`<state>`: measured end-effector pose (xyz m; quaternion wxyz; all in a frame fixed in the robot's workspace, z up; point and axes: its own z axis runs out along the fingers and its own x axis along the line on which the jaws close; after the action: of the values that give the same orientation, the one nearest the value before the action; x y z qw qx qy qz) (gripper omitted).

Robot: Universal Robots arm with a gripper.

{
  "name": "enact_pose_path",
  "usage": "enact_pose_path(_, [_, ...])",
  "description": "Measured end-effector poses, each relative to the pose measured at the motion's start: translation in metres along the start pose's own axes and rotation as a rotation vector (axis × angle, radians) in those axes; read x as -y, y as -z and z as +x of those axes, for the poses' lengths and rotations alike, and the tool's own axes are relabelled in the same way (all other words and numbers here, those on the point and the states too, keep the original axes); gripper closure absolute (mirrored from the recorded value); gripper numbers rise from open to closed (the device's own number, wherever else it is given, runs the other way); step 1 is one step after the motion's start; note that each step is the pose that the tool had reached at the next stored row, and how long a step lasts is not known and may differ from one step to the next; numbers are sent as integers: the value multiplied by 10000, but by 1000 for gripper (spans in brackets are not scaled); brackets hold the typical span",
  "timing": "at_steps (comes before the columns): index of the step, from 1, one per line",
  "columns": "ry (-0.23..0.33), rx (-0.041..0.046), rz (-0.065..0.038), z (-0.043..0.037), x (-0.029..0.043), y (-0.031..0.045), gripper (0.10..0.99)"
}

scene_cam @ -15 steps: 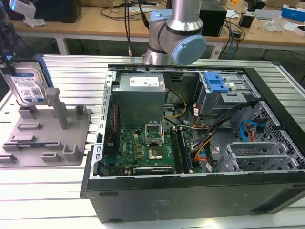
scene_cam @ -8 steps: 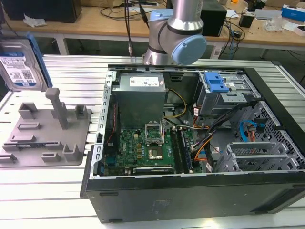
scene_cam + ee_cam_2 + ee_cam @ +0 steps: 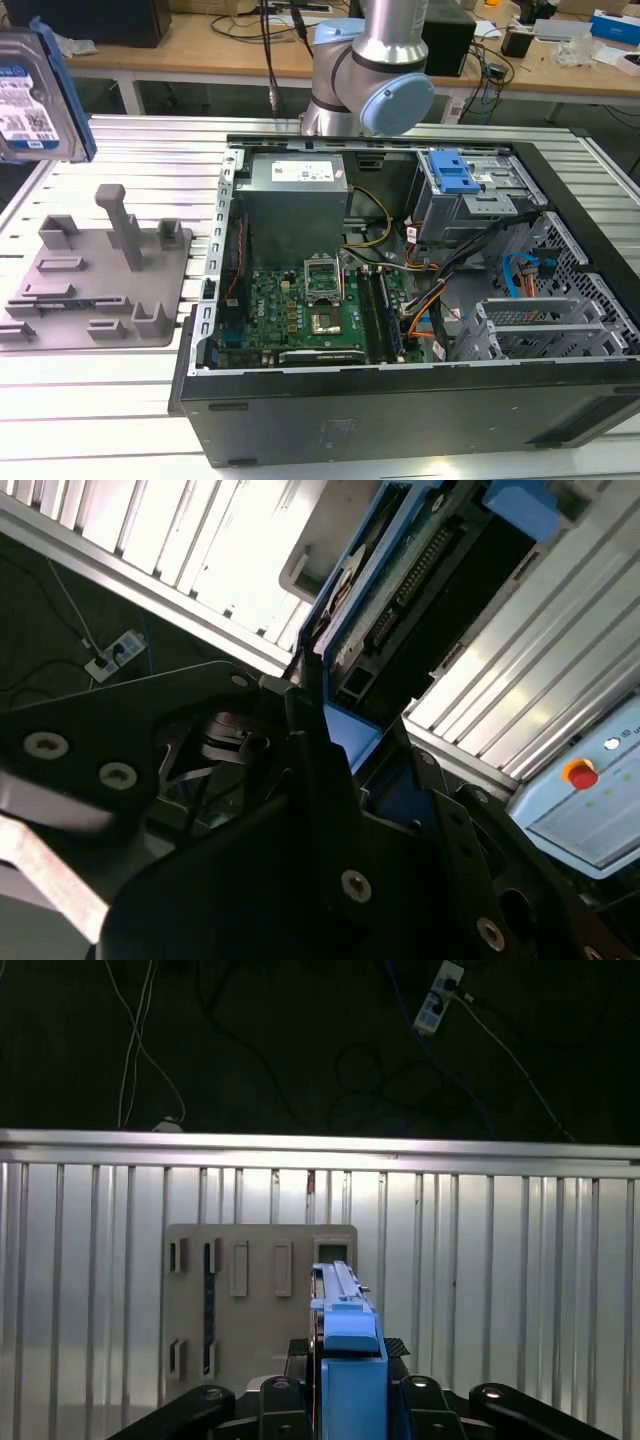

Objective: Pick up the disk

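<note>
The arm is built of smooth silver-grey metal tubes joined by rounded housings, each closed with a pale blue round cap. A second blue cap sits higher on the joint behind it. In both wrist views the gripper is matte black: flat angular linkage plates that overlap like scissor arms, pinned with bright silver round-headed screws. More such screws dot the black links in the first wrist view.
</note>
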<state>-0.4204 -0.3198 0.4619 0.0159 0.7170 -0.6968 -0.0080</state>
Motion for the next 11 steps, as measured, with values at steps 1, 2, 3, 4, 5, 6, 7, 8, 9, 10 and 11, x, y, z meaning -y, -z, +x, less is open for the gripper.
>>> enact_pose_path(1, [0,-1,-2,5,-2,74,718])
enact_pose_path(2, [0,0,-1,8,-5,141,718])
enact_pose_path(3, [0,2,-2,10,-7,192,718])
enact_pose_path(4, [0,5,-3,11,-8,238,718])
enact_pose_path(5, [0,9,-2,11,-9,251,718])
enact_pose_path(6, [1,8,-1,12,-9,251,718])
enact_pose_path(7, [1,7,-2,12,-10,251,718])
enact_pose_path(8, [1,7,-2,12,-10,251,718])
enact_pose_path(9, [1,7,-2,12,-11,251,718])
enact_pose_path(10, [1,7,-2,12,-11,251,718])
enact_pose_path(11, [1,8,-1,12,-11,251,718])
